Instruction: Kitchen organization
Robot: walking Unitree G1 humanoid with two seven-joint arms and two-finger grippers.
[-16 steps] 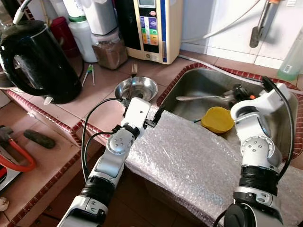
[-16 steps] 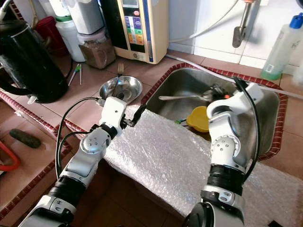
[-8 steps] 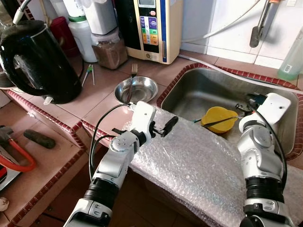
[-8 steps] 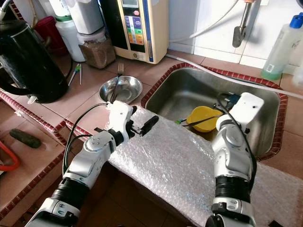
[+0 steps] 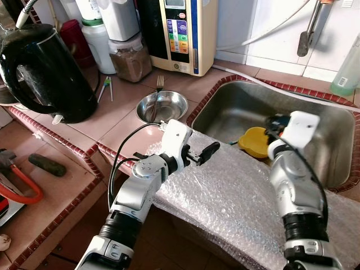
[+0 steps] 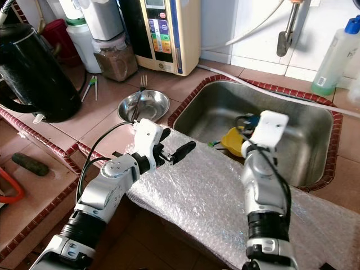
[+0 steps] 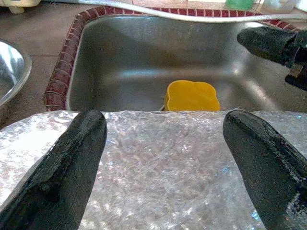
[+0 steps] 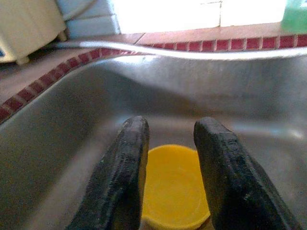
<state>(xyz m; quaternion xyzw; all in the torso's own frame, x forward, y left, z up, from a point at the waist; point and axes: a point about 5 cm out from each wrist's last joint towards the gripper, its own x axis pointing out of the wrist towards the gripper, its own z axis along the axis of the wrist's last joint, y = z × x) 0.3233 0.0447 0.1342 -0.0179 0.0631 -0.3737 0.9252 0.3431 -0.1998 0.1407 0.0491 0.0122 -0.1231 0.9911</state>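
Yellow bowl (image 5: 256,142) sits mouth-up in sink (image 5: 236,109); right gripper (image 8: 169,177) fingers narrowly parted above, left gripper (image 7: 165,158) fingers wide.

No text is reading clearly anywhere. The cream appliance (image 5: 181,34) standing at the back of the worktop (image 5: 118,118) is showing a panel of small coloured buttons and a small display, but their markings are coming out too small to read.
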